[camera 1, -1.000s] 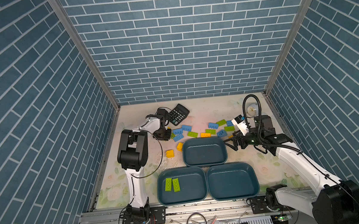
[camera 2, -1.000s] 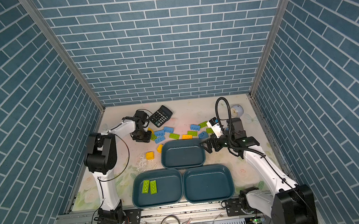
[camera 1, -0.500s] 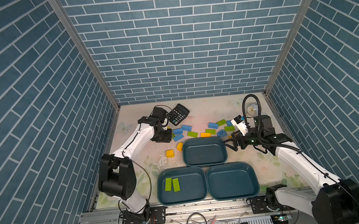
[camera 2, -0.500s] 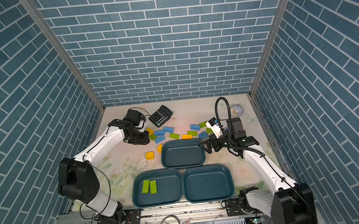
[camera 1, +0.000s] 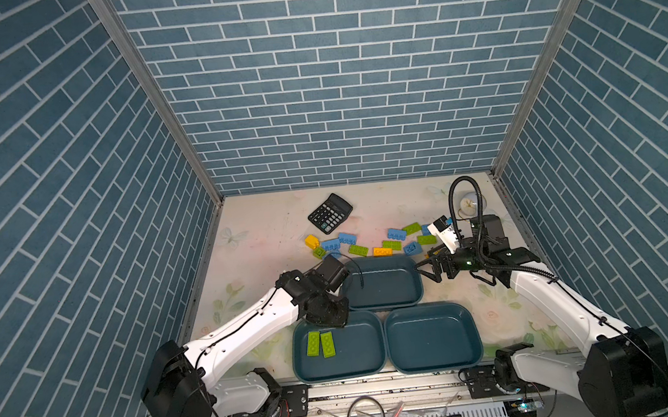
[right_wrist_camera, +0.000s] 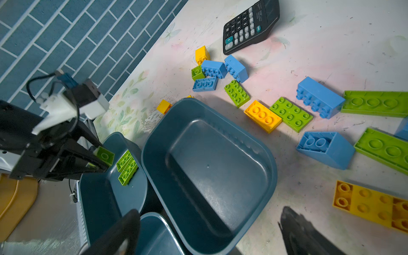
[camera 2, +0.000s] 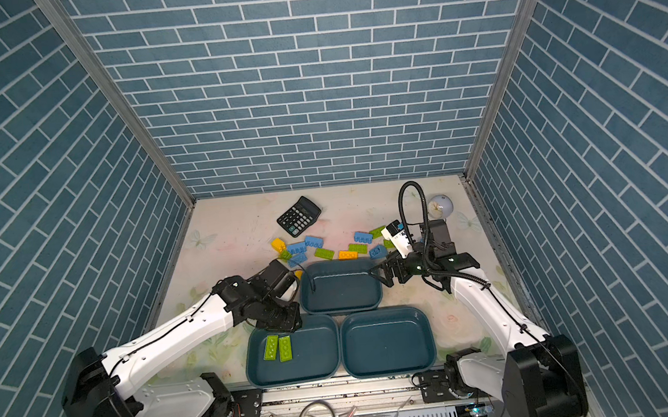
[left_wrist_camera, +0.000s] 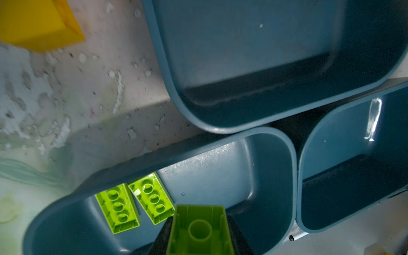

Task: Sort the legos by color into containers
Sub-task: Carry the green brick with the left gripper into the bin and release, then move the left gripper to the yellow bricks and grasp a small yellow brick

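Left wrist: lego [left_wrist_camera: 198, 229] between fingers [left_wrist_camera: 162, 240].

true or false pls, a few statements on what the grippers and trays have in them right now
1. The left gripper grips a lime green brick. True.
2. The near left tray holds two yellow bricks. False: two lime green bricks lie in it.
3. The right gripper is open and holds nothing. True.
4. The far tray holds a blue brick. False: it has no brick in it.
5. The calculator lies in a tray. False: it lies on the table.
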